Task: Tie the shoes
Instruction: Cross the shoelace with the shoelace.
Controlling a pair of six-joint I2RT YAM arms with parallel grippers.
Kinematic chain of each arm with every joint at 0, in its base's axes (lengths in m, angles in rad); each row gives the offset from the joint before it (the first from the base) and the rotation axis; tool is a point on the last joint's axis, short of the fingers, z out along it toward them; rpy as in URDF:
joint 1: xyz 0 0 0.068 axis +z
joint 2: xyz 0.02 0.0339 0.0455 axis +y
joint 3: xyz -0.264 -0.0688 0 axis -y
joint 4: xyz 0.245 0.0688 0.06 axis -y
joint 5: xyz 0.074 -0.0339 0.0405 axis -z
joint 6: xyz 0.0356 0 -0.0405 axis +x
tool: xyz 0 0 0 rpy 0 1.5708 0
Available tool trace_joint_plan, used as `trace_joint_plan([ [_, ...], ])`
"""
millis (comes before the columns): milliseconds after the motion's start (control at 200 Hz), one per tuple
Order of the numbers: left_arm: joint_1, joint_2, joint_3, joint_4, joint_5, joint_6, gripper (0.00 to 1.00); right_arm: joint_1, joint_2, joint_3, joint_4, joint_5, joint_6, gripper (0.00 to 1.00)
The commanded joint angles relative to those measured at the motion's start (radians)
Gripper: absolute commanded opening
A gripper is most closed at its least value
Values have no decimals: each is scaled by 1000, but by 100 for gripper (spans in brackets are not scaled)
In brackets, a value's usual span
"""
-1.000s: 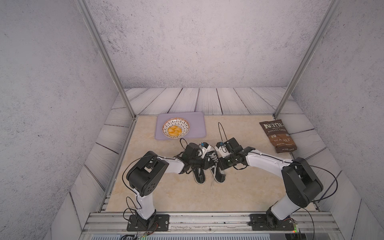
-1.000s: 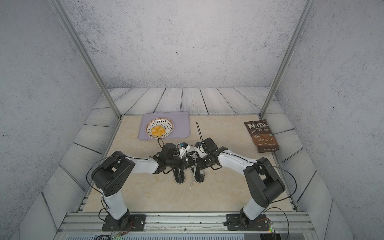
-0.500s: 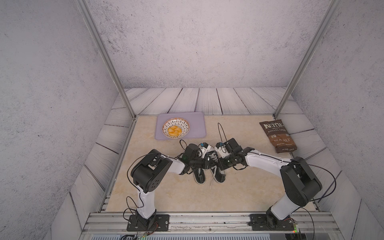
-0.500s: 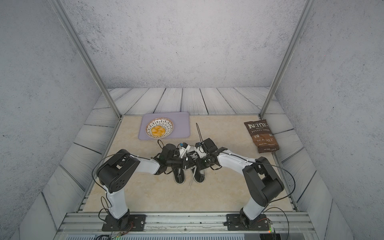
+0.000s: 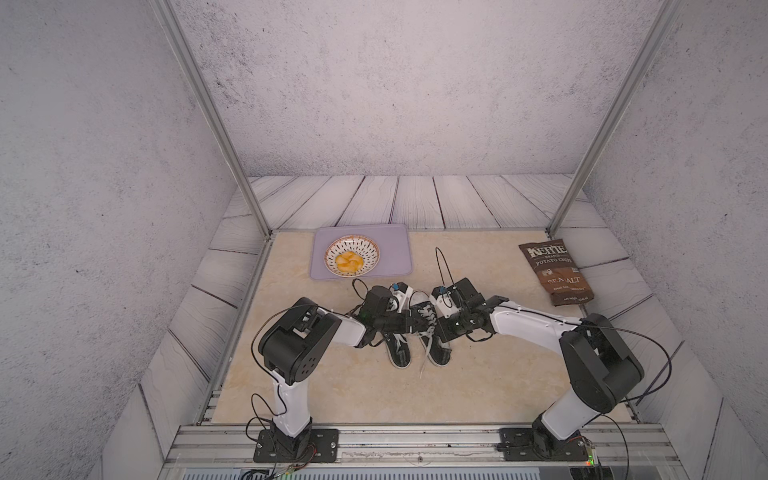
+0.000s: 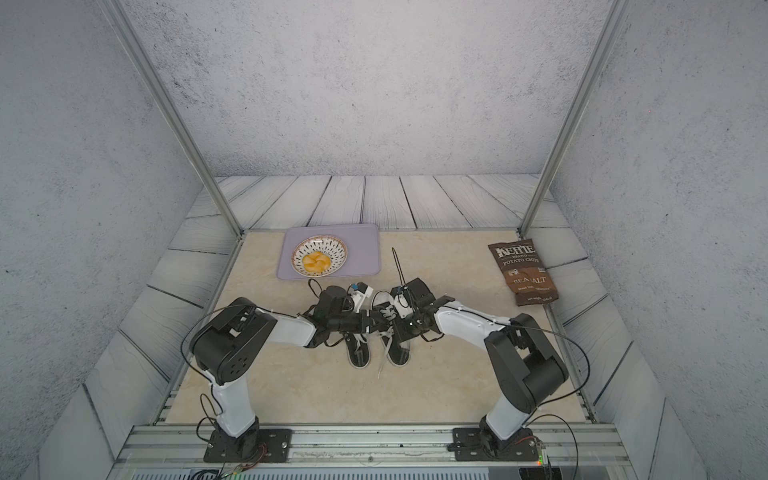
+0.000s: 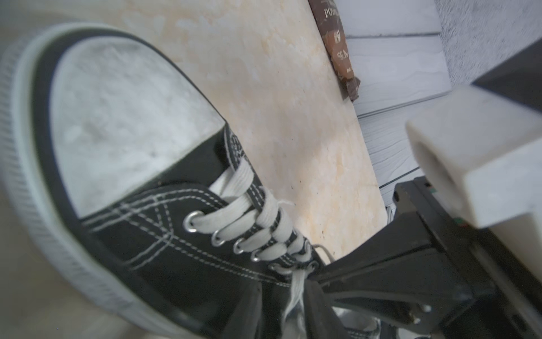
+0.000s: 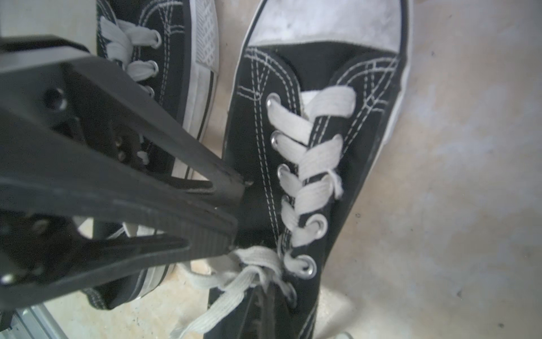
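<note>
Left gripper stood slightly open, white lace loose between its jaws, right gripper clamped shut just opposite, probably keeping the crossing tight; black sneakers sat directly under both

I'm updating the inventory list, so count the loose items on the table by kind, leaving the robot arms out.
Shoes: 2
Bowl: 1
Tray: 1
Chip bag: 1
Total: 5
</note>
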Motion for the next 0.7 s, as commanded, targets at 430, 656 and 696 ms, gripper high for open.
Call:
trace_joint_plan([
  [430,9,108,125,-177,128,59,4,1,2,-14,-6,45,1,0],
  [656,11,95,131,-272,130,100,1,1,-7,-17,-8,57,1,0],
  [696,11,94,130,-278,134,103,0,0,-10,-17,-8,58,1,0],
])
